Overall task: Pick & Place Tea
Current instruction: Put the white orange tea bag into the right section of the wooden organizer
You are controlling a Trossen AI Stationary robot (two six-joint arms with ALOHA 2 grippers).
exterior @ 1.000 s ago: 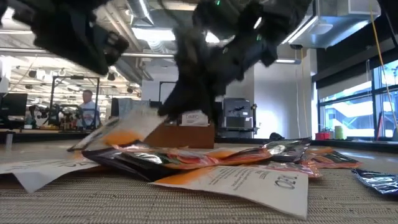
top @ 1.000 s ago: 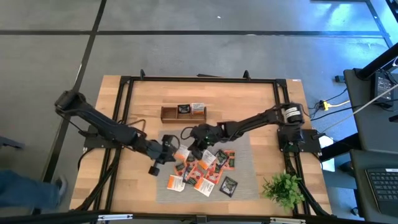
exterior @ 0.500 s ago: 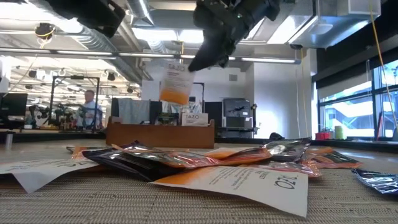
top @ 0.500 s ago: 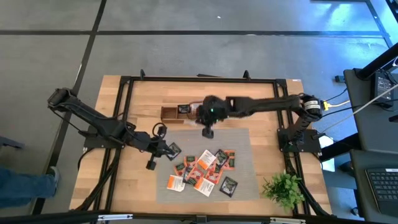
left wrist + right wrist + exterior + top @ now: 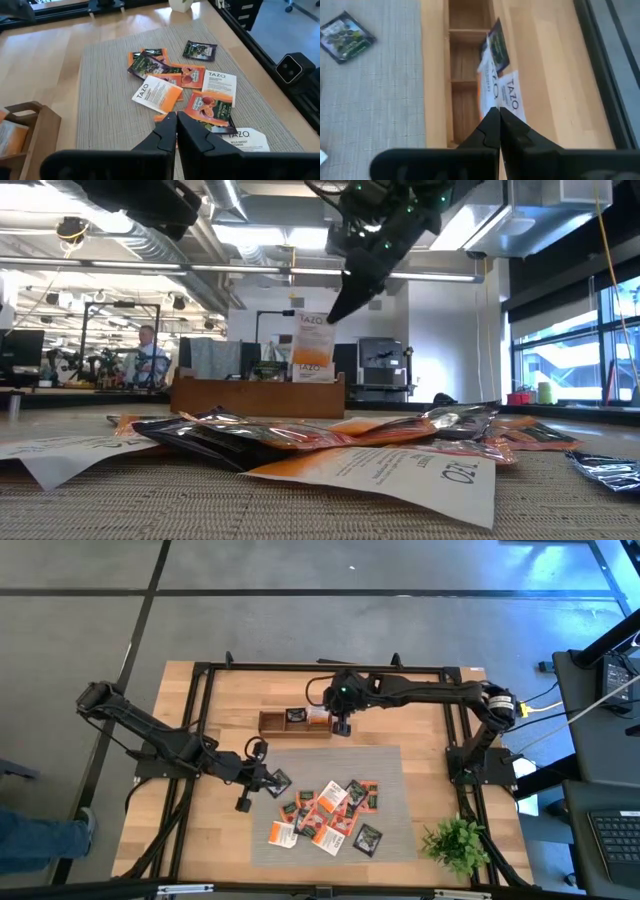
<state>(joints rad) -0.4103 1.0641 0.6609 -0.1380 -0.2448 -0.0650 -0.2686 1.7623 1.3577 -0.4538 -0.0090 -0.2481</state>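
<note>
My right gripper [image 5: 343, 727] is shut on a white-and-orange tea sachet [image 5: 313, 340] at the right end of the brown wooden tray [image 5: 272, 723]. In the tray stand a dark sachet [image 5: 497, 47] and a white one [image 5: 510, 97]. Several more tea sachets [image 5: 325, 815] lie in a loose pile on the grey mat. My left gripper [image 5: 176, 120] is shut, with nothing seen between its fingers. It hovers over the mat's left part, beside a dark sachet [image 5: 342, 35] that lies flat there. My right gripper pinches the sachet's upper edge [image 5: 326, 318] between its two fingertips. The fingers slant down onto it from above and from the table's right. The sachet hangs upright below them [image 5: 489, 100], over the tray's right compartment. Whether its lower edge touches the tray I cannot tell.
A small green plant [image 5: 455, 840] stands at the near right corner. The black frame rails [image 5: 455, 700] run along the table's sides. Bare wood [image 5: 400, 715] lies to the right of the tray.
My right gripper has lifted the white-and-orange sachet out of the pile and carried it up and toward the far edge, rolling its wrist, to the tray's right end. The sachet now hangs upright. My left gripper has risen a little off the mat.
</note>
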